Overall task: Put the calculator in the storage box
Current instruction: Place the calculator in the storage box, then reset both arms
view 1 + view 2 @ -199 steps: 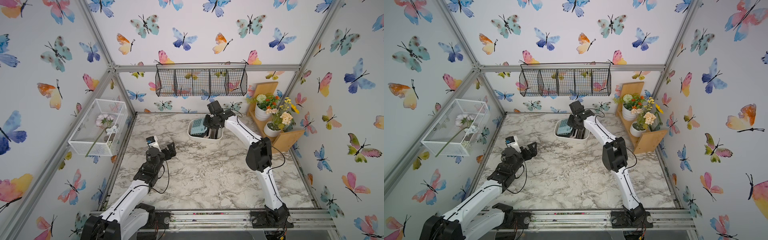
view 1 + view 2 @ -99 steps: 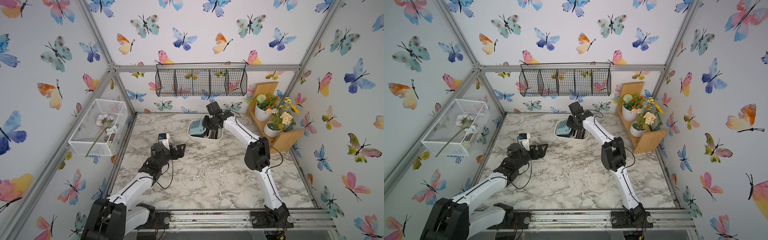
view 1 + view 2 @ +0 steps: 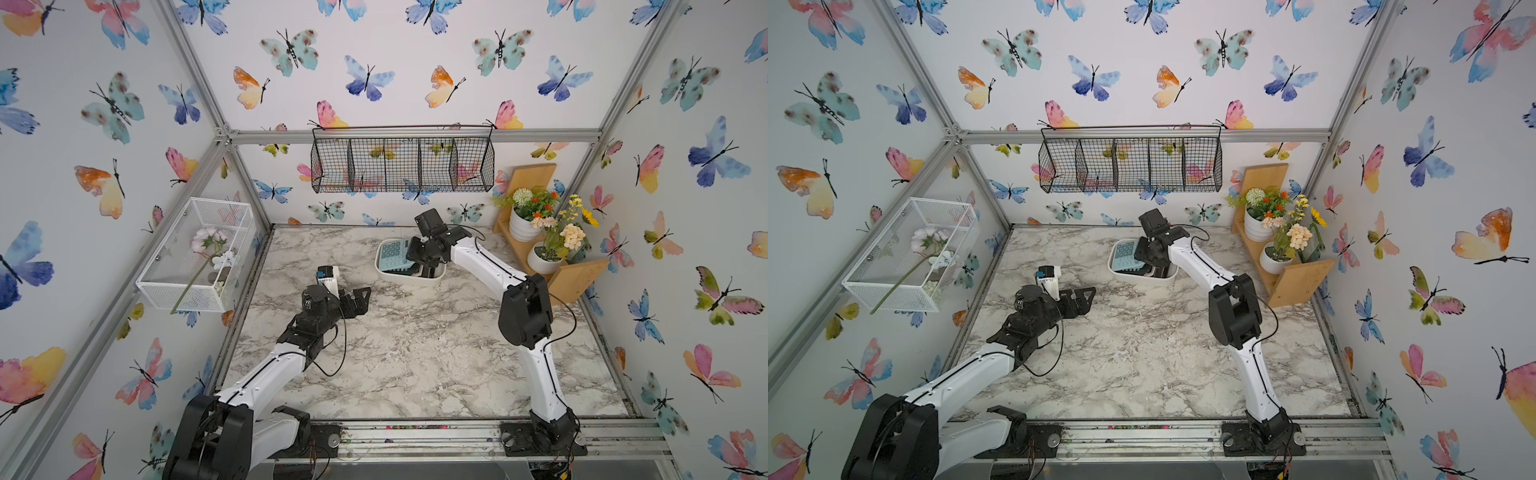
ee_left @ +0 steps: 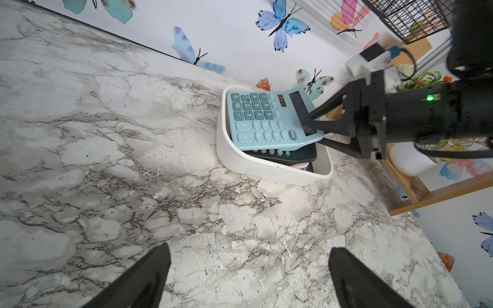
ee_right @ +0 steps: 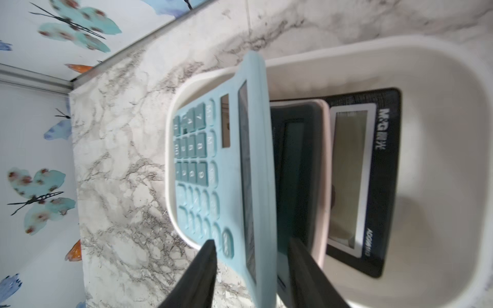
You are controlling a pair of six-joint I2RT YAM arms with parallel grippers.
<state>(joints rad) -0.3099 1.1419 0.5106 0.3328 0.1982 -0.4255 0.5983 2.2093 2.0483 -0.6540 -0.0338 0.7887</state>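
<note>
Your marble-look tabletop (image 3: 415, 365), veined in grey, sits inside aluminium-framed, butterfly-papered walls (image 3: 374, 41). At twelve o'clock, the smooth, round-cornered white plastic storage box (image 3: 403, 277) holds the pale-blue calculator (image 3: 392, 251), tilted on a black calculator (image 5: 378, 160). The right gripper (image 5: 250, 242) straddles the blue one's display end, jaws parted. The left gripper (image 4: 250, 246), at ten o'clock, gapes wide and empty.
</note>
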